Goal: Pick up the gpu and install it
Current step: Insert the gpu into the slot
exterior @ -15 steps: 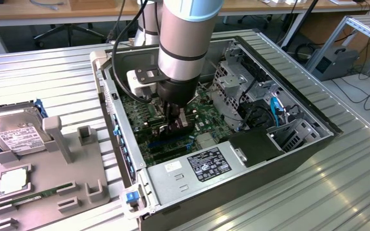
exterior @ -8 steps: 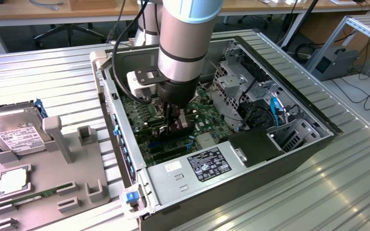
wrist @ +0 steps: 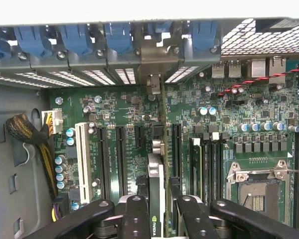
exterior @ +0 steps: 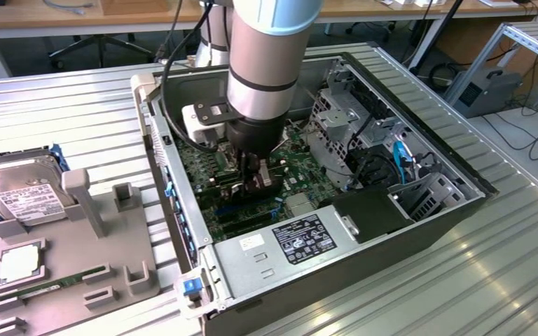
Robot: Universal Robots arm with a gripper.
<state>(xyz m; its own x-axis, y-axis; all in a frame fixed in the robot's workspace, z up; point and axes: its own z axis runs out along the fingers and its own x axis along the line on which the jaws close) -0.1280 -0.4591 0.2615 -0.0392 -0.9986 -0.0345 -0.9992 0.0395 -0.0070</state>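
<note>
The gpu [wrist: 156,172] stands on edge over the green motherboard [wrist: 129,107], seen edge-on in the wrist view with a logo on its near end. Its silvery bracket [wrist: 153,55] sits against the case's rear slot openings, below the blue clips. My gripper [wrist: 159,211] has a black finger [wrist: 137,214] on each side of the card and is shut on it. In the exterior view the arm reaches down into the open computer case [exterior: 456,203], with the gripper [exterior: 258,183] low over the board and the gpu [exterior: 250,190] a dark shape at its tip.
Free expansion slots [wrist: 120,159] lie beside the card, memory modules [wrist: 209,164] and the CPU socket [wrist: 256,186] on the other side. A cable bundle [wrist: 27,132] hangs by the case wall. Outside the case stand a grey fixture [exterior: 92,259], a hard drive [exterior: 22,192] and a memory stick [exterior: 40,288].
</note>
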